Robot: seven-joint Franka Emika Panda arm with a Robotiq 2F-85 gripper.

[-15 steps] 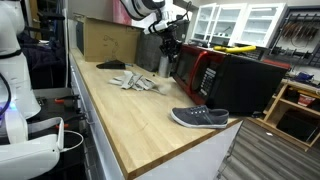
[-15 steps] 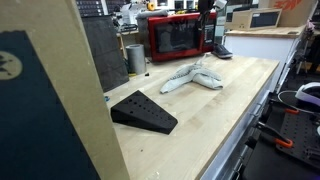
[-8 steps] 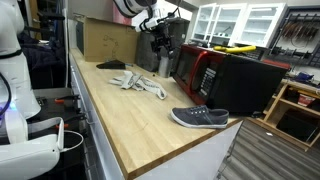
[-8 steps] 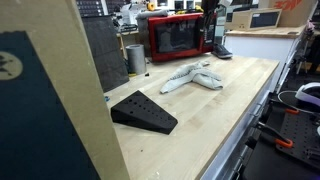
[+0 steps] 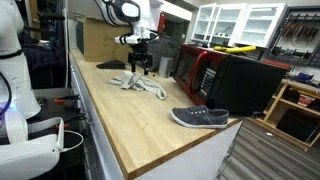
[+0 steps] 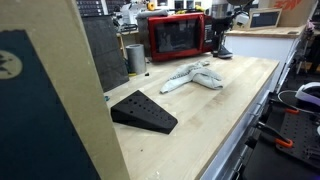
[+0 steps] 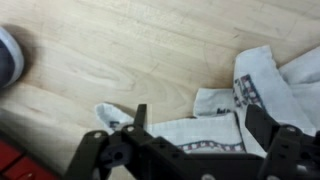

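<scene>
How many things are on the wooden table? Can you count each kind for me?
Shoe: 1
Cloth pile: 1
Black wedge: 1
Red microwave: 1
Metal cup: 1
Cardboard box: 1
Dark grey bin: 1
Total: 7

Wooden bench (image 5: 120, 125) carries crumpled cloth (image 5: 141, 85), grey shoe (image 5: 199, 118), black wedge (image 6: 143, 112), microwave (image 5: 238, 85).

- Bright, even indoor light comes from overhead in both exterior views; the wooden worktop (image 5: 130, 120) carries only faint, soft shadows.
- The near panel (image 6: 45, 100) sits dim and soft-edged.
- The wrist view is blurred: the gripper (image 7: 200, 112) is a dark, unfocused shape over the pale cloth (image 7: 270, 85).
- All pictures are coarse and low in detail.
</scene>
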